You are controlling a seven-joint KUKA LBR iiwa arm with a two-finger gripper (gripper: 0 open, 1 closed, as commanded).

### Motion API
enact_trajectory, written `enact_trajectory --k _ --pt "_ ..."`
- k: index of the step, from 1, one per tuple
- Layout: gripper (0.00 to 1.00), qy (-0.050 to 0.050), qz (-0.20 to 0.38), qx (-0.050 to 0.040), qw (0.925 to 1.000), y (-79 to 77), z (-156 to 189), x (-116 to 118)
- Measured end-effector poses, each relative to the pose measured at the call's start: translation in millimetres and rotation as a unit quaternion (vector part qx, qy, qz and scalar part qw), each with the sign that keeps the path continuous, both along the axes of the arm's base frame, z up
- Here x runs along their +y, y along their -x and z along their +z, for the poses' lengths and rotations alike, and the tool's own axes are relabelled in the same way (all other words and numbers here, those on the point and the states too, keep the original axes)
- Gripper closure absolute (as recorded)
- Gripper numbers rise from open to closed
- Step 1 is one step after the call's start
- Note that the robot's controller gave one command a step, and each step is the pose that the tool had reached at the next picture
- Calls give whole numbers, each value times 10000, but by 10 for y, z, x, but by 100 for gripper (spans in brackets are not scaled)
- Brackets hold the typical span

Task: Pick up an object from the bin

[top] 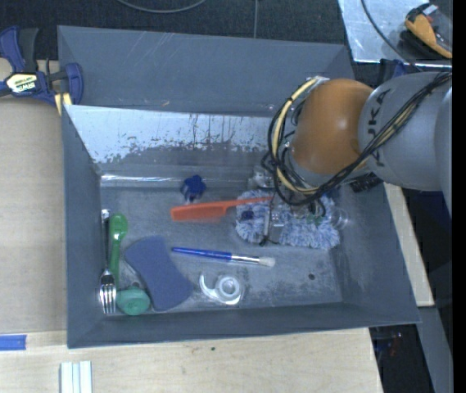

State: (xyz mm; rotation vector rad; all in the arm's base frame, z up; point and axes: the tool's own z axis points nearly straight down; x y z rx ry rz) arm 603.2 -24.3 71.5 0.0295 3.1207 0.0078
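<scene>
Blue-white fuzzy cloth (313, 234) lies right of centre in your bin (81, 244), beside the orange brush (204, 212); your tool (275, 226) sits low over its left edge, and you cannot tell how open it is.

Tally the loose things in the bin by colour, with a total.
Blue: 3 (small lump, oval pad, thin brush)
Blue-and-white: 1 (fluffy cloth)
Orange: 1 (flat brush)
Green: 2 (utensil, round piece)
Silver: 1 (fork)
Clear: 1 (tape roll)
Total: 9
</scene>
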Motion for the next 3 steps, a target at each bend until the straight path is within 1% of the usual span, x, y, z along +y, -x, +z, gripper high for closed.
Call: enact_trajectory --k 1,2,3 --pt "0 14 243 44 9997 122 5 87" --pt "0 47 2367 -10 9716 154 -1 -7" --pt "100 15 333 17 9994 113 8 85"
